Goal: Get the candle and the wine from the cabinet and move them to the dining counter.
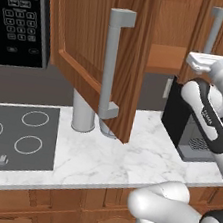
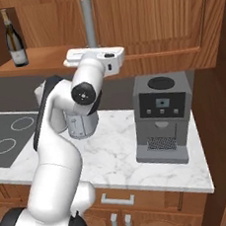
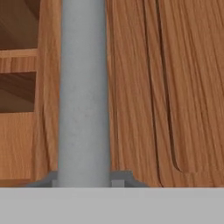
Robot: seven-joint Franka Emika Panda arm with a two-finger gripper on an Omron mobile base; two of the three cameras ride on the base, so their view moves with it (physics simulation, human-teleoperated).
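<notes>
wine (image 2: 13,39): standing upright on the cabinet (image 2: 153,16) shelf, far left end, in the open half, well apart from the arm
pincer (image 2: 94,53): parked right at the lower end of the long grey bar handle (image 3: 83,92) on the shut right door; the hand view is jammed up against the bar, so I honestly can't tell if the jaws are clamped on it or just sitting around it
left door (image 1: 94,35): swung wide open, sticking out over the counter (image 1: 126,161)
my read on the step: looks like it's working the right door's handle, so nothing's been fetched yet and the dining counter part is a long way off
risk 1: if the hold on that smooth round bar is loose, a pull could slide the jaws off the end of it and the door goes nowhere
risk 2: pulling straight back instead of along the hinge arc would fight the door and could wrench the hand sideways
risk 3: the coffee machine (image 2: 160,119) sits just below the hand, so a dropped wrist could knock into its top
risk 4: the elbow hangs close to the grey canister (image 1: 83,112) and could shove it along the marble
risk 5: that bottle is tall and skinny, so a sloppy reach past the open door could tip it off the shelf
</notes>
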